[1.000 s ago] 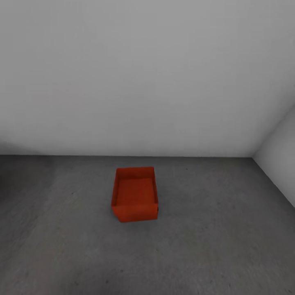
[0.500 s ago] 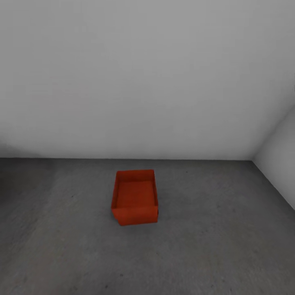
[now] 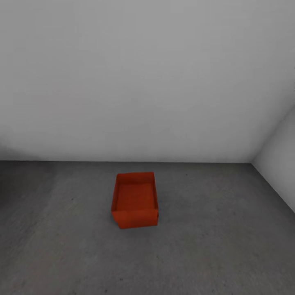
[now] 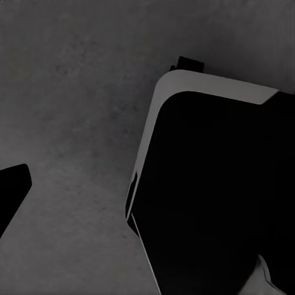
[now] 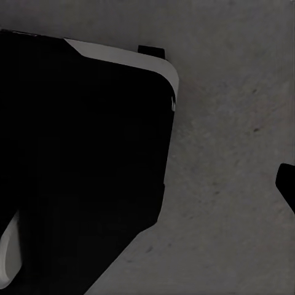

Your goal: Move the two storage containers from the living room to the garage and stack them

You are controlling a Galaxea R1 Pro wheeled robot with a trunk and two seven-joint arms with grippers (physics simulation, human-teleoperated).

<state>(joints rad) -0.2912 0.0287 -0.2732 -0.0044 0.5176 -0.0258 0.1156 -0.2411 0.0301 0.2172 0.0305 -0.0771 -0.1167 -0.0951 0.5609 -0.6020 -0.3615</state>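
An orange-red open-top storage container [image 3: 135,200] rests on the dark grey concrete floor [image 3: 213,246] of the garage, a little way out from the plain grey wall. At its front left corner a sliver of the same colour [image 3: 119,223] sticks out underneath; I cannot tell whether it is a second container. Both grippers are far from it. In the left wrist view one dark fingertip [image 4: 12,190] shows at the frame's edge over bare concrete. The right wrist view shows a dark fingertip [image 5: 286,184] the same way. Nothing is held in either.
The grey back wall [image 3: 147,82] meets a side wall [image 3: 278,164] in a corner at the right. Open concrete lies all around the container. My own black, white-rimmed base [image 4: 209,196] shows in the left wrist view, and that base [image 5: 80,153] also shows in the right wrist view.
The whole head picture has slid down a little, so the camera moved. The container stays where it was on the floor.
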